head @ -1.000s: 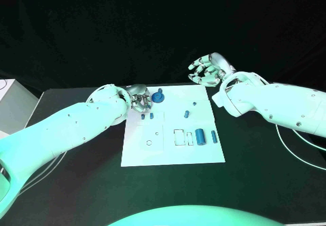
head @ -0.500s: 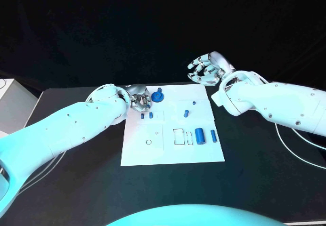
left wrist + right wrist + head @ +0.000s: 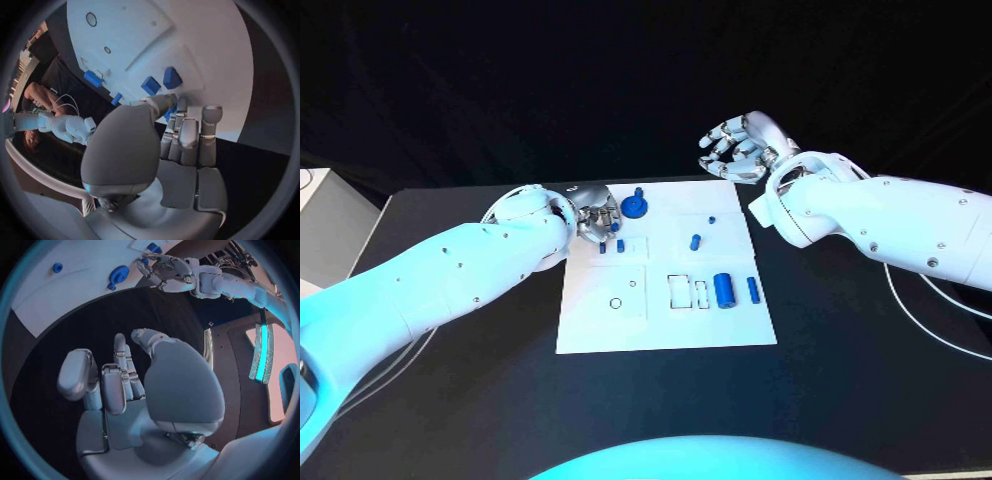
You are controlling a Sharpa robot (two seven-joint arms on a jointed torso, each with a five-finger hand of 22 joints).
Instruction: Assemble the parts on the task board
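Board [image 3: 661, 320], white, sits mid-table [image 3: 877, 380], long side running near to far. Blue parts on it: round disc [image 3: 635, 207] at far edge, small peg [image 3: 695, 241] mid-board, cylinder [image 3: 724, 288] and thin bar [image 3: 753, 289] side by side on right, tiny piece [image 3: 620, 244] far left. Left hand [image 3: 594, 216] is at far-left corner of board, just left of disc, fingers curled in; wrist view shows fingertips [image 3: 211, 114] near two blue pieces [image 3: 161, 81], can't tell if it's grasping anything. Right hand [image 3: 737, 150] hovers off far-right corner, clear of board, fingers curled, nothing in it.
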